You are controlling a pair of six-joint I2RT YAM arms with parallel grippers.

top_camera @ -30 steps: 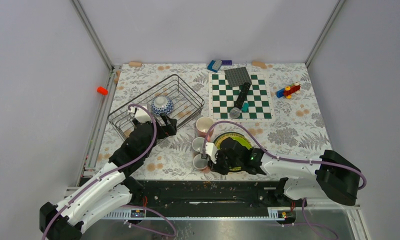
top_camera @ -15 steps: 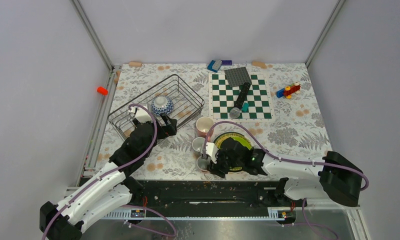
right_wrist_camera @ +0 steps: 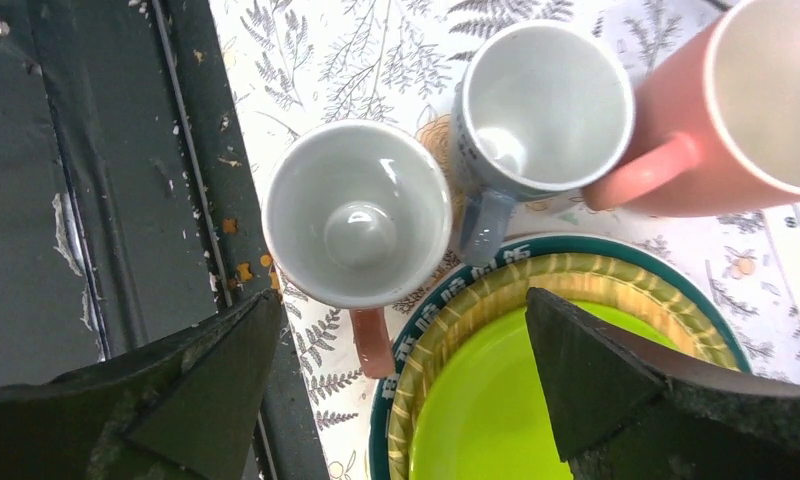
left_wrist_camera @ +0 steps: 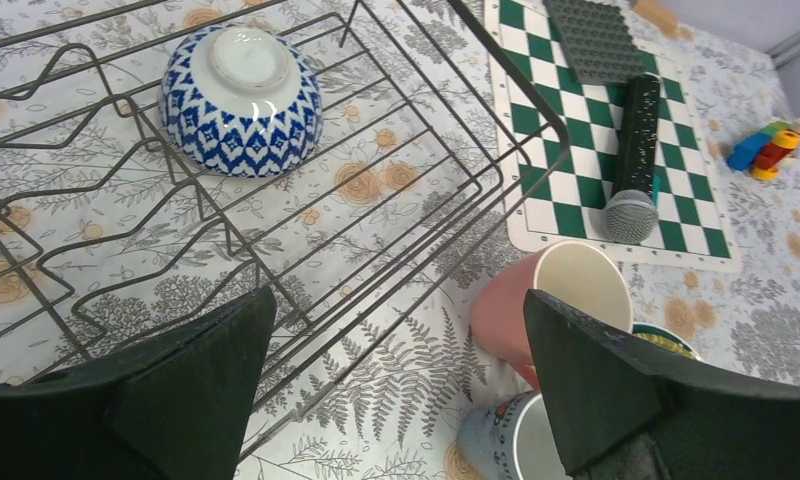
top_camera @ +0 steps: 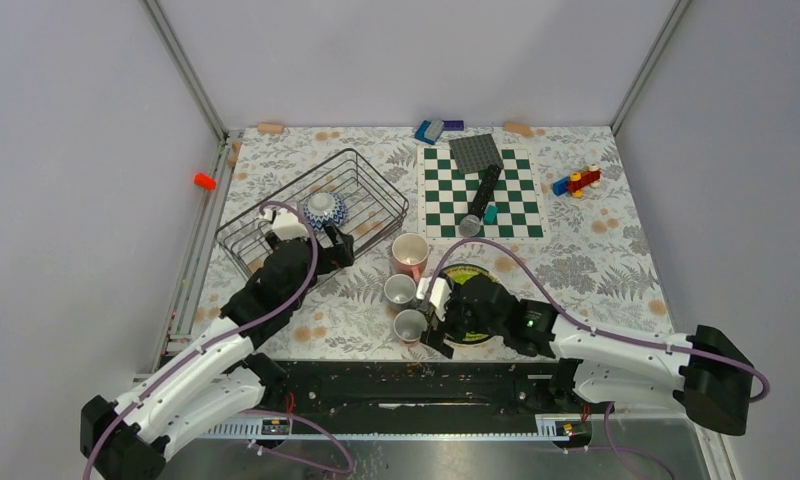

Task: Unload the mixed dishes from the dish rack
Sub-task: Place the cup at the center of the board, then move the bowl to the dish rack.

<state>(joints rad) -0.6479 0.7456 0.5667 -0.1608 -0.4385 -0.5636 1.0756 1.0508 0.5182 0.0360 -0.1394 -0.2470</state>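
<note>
Wide-open jaws on both sides, nothing held: your left gripper (left_wrist_camera: pixel 396 340) hangs over the dish rack (left_wrist_camera: pixel 506 95), your right gripper (right_wrist_camera: pixel 404 305) above a pale mug (right_wrist_camera: pixel 356 215). One blue patterned bowl (left_wrist_camera: pixel 241 100) lies upside down inside the rack, upper left of the left wrist view. Stacked plates (right_wrist_camera: pixel 496 410), a grey mug (right_wrist_camera: pixel 546 100) and a pink mug (right_wrist_camera: pixel 766 100) sit outside it on the table.

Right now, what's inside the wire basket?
Just one bowl, blue and white, lying upside down on the dish rack wires. The rest that shows is bare. The open left gripper hides the rack's near corner, so I can't see there.
</note>
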